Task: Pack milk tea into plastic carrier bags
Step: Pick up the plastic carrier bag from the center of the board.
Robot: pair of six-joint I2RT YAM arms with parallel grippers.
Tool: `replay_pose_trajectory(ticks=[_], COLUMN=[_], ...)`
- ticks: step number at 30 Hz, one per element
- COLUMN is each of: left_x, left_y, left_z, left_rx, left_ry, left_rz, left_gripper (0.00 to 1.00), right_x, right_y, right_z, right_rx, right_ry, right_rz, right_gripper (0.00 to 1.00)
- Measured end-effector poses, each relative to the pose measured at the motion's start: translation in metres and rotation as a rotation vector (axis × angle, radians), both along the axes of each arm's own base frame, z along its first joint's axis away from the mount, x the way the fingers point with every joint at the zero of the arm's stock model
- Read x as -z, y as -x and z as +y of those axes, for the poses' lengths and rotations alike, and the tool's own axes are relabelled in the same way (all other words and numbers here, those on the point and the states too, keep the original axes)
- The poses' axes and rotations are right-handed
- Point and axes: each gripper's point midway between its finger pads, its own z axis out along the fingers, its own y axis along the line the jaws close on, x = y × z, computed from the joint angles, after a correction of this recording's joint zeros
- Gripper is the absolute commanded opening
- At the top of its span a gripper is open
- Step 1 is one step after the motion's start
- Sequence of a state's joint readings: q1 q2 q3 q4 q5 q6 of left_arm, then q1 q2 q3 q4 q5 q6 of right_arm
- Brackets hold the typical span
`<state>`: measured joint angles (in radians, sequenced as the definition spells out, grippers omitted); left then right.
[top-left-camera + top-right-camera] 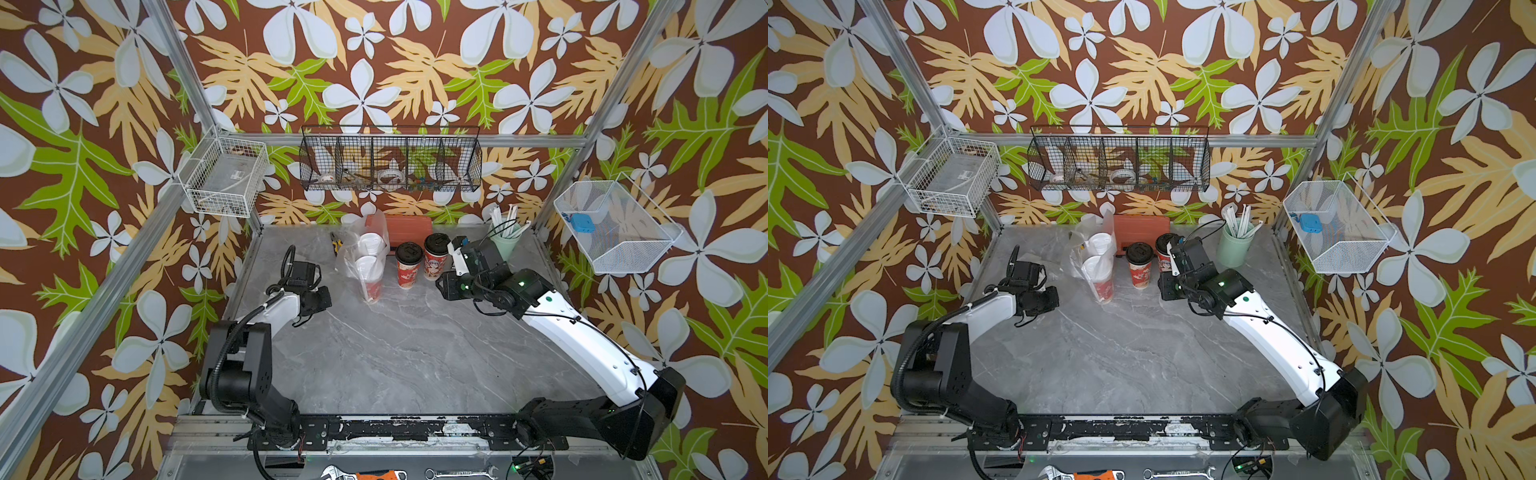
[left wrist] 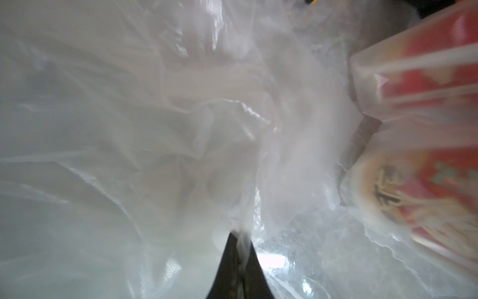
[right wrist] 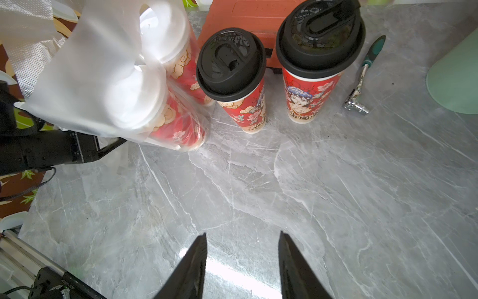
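Two red milk tea cups with white lids point(image 1: 369, 266) point(image 3: 178, 126) stand inside a thin transparent plastic carrier bag point(image 1: 351, 249) point(image 3: 98, 77) at the back of the grey table. Beside the bag stand two black-lidded milk tea cups point(image 1: 408, 266) point(image 1: 435, 254), also seen from the right wrist point(image 3: 232, 75) point(image 3: 319, 49). My left gripper point(image 2: 241, 240) is shut on a pinched strand of the bag's film, low on the side away from those cups. My right gripper point(image 3: 243, 235) hovers open over bare table in front of the black-lidded cups, nothing between its fingers.
An orange box point(image 1: 409, 226) sits behind the cups. A mint-green cup of white straws point(image 1: 505, 245) stands at the back right, with a ratchet wrench point(image 3: 362, 77) lying near it. Wire baskets point(image 1: 390, 160) hang on the walls. Wrenches point(image 1: 361, 473) lie below the front rail.
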<state>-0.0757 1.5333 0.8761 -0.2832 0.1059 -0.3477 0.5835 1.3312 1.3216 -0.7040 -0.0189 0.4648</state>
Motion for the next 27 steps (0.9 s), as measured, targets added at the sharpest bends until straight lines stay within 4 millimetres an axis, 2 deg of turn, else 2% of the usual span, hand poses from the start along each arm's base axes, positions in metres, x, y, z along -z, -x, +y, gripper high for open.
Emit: replay_pose_trajectory(ticks=[8, 15, 19, 27], left_x=[-0.067, -0.115, -0.131, -0.143], left_y=[0.036, 0.076, 0.100, 0.147], left_z=[-0.012, -0.032, -0.053, -0.114], left_rx=[-0.003, 0.043, 0.091, 0.214], left_ry=[0.122, 0.272, 0.397, 0.635], left_rz=[-0.155, -0.247, -0.265, -0.242], left_gripper=[0.00, 0.00, 0.00, 0.00], right_x=[0.002, 0.003, 0.008, -0.002], right_y=[0.004, 0.012, 0.029, 0.080], right_z=[0.000, 0.016, 0.042, 0.125], right_rx=[-0.005, -0.044, -0.112, -0.291], right_ry=[-0.015, -0.115, -0.189, -0.345], right_rz=[0.006, 0.042, 0.086, 0.129], right_gripper=[0.44, 0.44, 0.45, 0.49])
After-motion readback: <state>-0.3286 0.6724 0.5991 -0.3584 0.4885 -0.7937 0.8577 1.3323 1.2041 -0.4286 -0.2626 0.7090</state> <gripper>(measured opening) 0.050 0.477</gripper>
